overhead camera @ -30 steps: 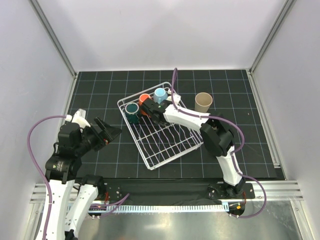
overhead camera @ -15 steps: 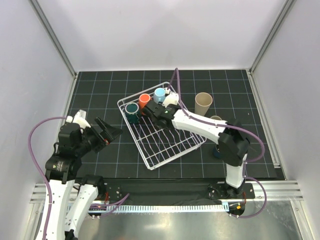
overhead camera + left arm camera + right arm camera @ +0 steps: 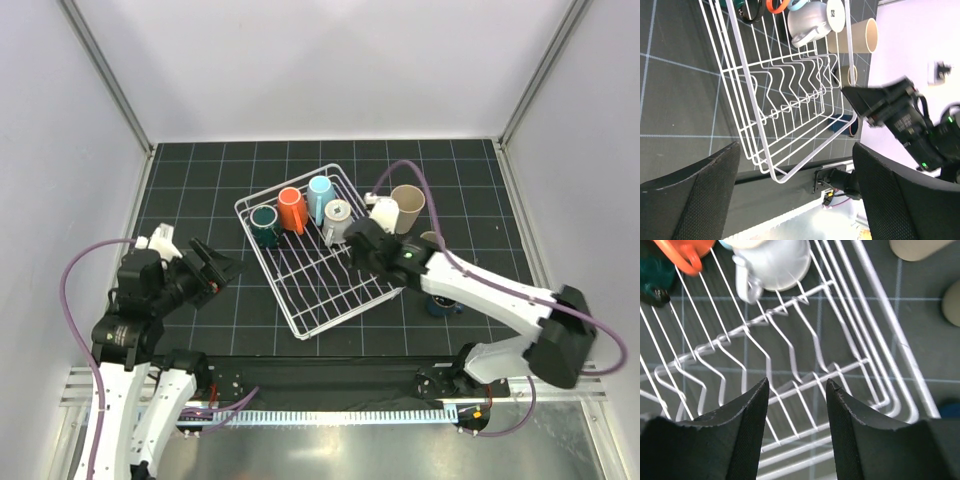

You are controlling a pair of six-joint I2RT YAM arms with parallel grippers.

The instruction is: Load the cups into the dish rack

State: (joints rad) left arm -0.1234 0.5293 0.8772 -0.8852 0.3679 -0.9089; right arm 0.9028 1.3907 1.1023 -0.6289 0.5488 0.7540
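Top cam: dish rack point(image 3: 300, 335) is white wire with raised sides and sits skewed mid-surface point(image 3: 200, 170), which is a black grid mat. Four cups stand in a row along its far end: dark teal cup point(image 3: 264, 222), orange cup point(image 3: 292, 208), light blue cup point(image 3: 320, 192), grey-white mug point(image 3: 338, 220). Three are outside, right of the rack: tall beige tumbler point(image 3: 407, 207) upright, small olive-beige cup point(image 3: 433, 238) half hidden by the right arm point(image 3: 480, 290), and navy cup point(image 3: 440, 305) with just its far edge under that arm. Right tool point(image 3: 356, 238) hangs over the rack's right side, just beside the mug but not touching. Left tool point(image 3: 218, 265) is off the rack's left side, aimed at it and well apart from every cup.

Left wrist cam: left tool point(image 3: 795, 150) has its fingers spread wide with nothing between them. The rack point(image 3: 776, 176) fills the gap ahead. The mug point(image 3: 807, 20) is at the rack's far end, base up, handle towards the camera. The tumbler point(image 3: 855, 36) is beyond it, outside the wire.

Right wrist cam: right tool point(image 3: 797, 385) is parted, with a clear gap and no load. It looks straight down on the plate tines point(image 3: 790, 355). The mug point(image 3: 772, 260) is ahead of the fingertips, clear of them, handle pointing left. The orange cup point(image 3: 685, 250) and the teal cup point(image 3: 652, 285) are at the left edge. The tumbler point(image 3: 920, 247) and the olive-beige cup point(image 3: 952, 302) are outside the rim at right.
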